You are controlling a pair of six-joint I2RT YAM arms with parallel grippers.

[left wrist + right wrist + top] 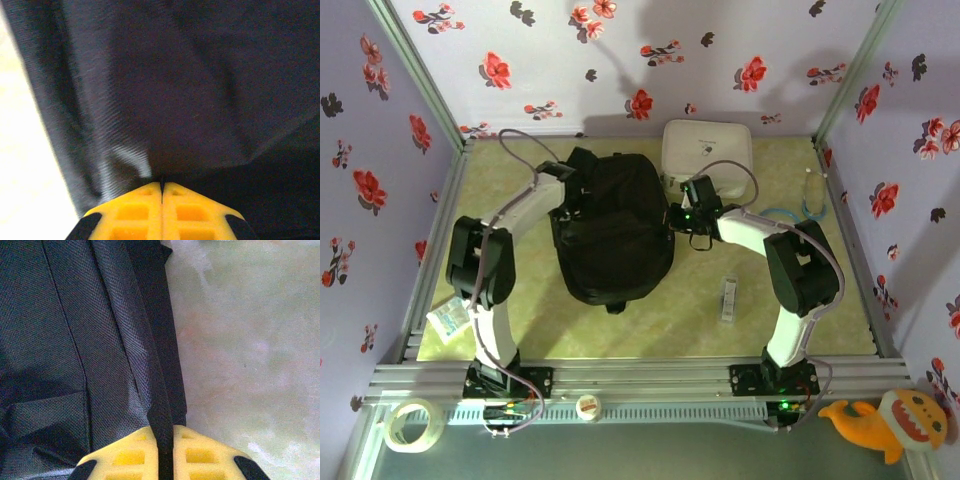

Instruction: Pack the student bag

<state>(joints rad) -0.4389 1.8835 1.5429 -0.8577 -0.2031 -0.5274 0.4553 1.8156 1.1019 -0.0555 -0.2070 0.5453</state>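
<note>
The student bag [615,235] is lying at the middle of the surface [650,330], long axis running near-to-far, with the left gripper [161,187] pinching its left-side fabric and the right gripper [161,435] clamping its right edge.

No legible text; small dark mark on white case [708,150] unreadable.

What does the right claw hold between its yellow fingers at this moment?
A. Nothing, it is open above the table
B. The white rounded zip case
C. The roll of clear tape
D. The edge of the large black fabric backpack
D: in the right wrist view, the right claw is closed on a dark strip that runs along the edge of the large black soft fabric backpack.
</note>
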